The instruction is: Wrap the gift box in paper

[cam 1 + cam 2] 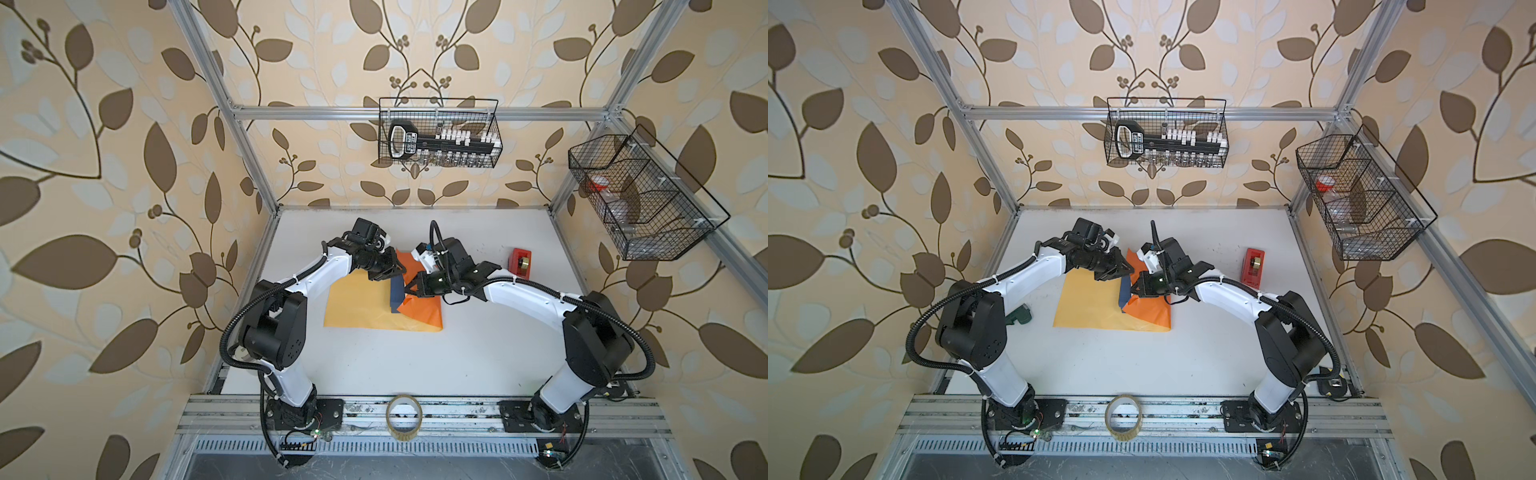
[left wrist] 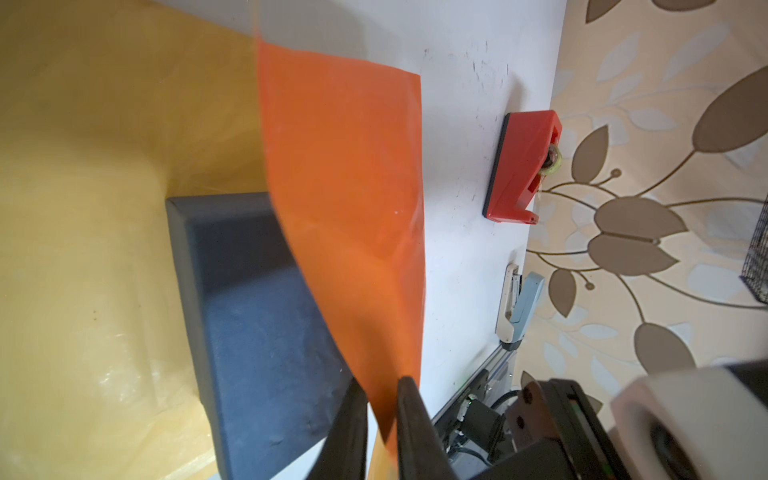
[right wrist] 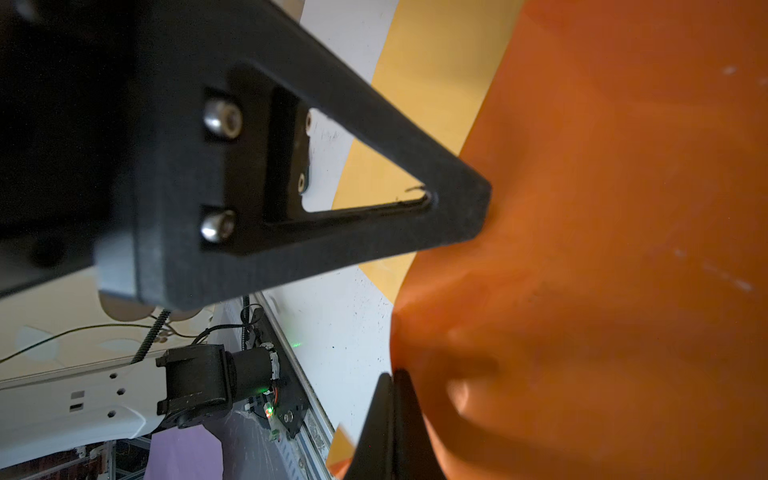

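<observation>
The gift box (image 1: 397, 294) is lying flat upon the paper (image 1: 357, 309), spread on the surface (image 1: 457, 357). An orange flap is pinched by the left hand (image 2: 382, 388), and the paper's edge by the right hand (image 3: 392, 378).

White tabletop (image 1: 457, 357), scuffed with dark marks toward the far right corner.

Paper (image 1: 357, 311) at the middle: near edge flat on the surface, yellow-tan face up on the left, orange on the right; far part lifted clear.

Red tape dispenser (image 1: 521, 262) near the right edge, toward the far side, apart from the paper.

Dark green object (image 1: 1020, 314) at the left edge, partly hidden.

Pale blue-and-white stapler-like tool (image 2: 515, 307) on the right edge.
</observation>
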You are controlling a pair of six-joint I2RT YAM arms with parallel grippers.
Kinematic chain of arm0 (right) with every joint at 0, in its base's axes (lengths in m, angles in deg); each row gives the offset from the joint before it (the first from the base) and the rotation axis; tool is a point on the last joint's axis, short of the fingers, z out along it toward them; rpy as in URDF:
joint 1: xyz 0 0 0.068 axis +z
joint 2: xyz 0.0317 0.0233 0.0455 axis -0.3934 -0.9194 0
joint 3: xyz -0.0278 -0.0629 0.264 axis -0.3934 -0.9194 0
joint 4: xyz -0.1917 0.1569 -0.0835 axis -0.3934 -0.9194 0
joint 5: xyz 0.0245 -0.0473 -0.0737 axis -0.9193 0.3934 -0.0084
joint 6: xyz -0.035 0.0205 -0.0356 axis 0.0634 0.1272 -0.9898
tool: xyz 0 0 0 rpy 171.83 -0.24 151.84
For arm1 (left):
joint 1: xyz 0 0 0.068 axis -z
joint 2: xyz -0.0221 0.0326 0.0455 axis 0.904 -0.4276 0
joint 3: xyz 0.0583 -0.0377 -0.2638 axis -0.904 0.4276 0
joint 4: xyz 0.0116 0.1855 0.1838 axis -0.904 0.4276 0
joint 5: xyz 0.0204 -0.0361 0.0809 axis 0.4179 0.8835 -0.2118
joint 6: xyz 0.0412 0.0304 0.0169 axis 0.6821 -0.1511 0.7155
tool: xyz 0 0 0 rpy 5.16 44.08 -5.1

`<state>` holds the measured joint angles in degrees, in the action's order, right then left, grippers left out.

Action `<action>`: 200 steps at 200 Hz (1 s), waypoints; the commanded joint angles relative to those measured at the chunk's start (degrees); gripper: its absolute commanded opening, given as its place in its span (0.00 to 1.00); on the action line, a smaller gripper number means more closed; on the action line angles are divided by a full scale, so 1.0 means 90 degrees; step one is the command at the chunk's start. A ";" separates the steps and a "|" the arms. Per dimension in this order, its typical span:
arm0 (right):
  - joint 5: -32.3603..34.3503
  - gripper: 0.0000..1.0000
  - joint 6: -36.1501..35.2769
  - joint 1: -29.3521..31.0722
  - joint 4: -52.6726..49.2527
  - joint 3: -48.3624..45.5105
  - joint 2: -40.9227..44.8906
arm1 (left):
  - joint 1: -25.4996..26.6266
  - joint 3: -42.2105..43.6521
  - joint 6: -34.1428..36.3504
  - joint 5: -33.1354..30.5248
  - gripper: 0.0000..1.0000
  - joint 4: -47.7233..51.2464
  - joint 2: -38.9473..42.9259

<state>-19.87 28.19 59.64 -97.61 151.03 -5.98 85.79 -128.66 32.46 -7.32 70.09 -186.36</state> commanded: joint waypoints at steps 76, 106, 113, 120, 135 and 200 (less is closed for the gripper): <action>0.0101 0.33 -0.0339 -0.0143 -0.0633 0.0238 0.0555 | -0.0172 -0.0234 0.0920 -0.0507 0.00 0.0664 0.0173; 0.0190 0.44 -0.0337 -0.0684 -0.0739 -0.0280 0.1279 | -0.0428 -0.0144 0.1294 -0.0807 0.00 0.0861 0.0241; 0.0270 0.48 -0.0384 -0.0805 -0.0727 -0.0405 0.1401 | -0.0440 -0.0085 0.1350 -0.0891 0.00 0.0826 0.0243; 0.0390 0.51 -0.0420 -0.0911 -0.0734 -0.0513 0.1471 | -0.0440 -0.0041 0.1413 -0.0929 0.00 0.0785 0.0225; 0.0670 0.57 -0.0321 -0.1151 -0.0798 -0.0656 0.1468 | -0.0440 -0.0117 0.1540 -0.1028 0.00 0.0903 0.0151; 0.1113 0.93 0.0098 -0.1057 -0.0258 -0.0765 0.0643 | -0.0422 -0.0203 0.1849 -0.1457 0.00 0.1103 -0.0286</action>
<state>-11.63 27.99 48.93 -101.48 143.38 2.43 81.79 -128.83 46.39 -17.57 78.00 -187.85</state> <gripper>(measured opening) 0.921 0.045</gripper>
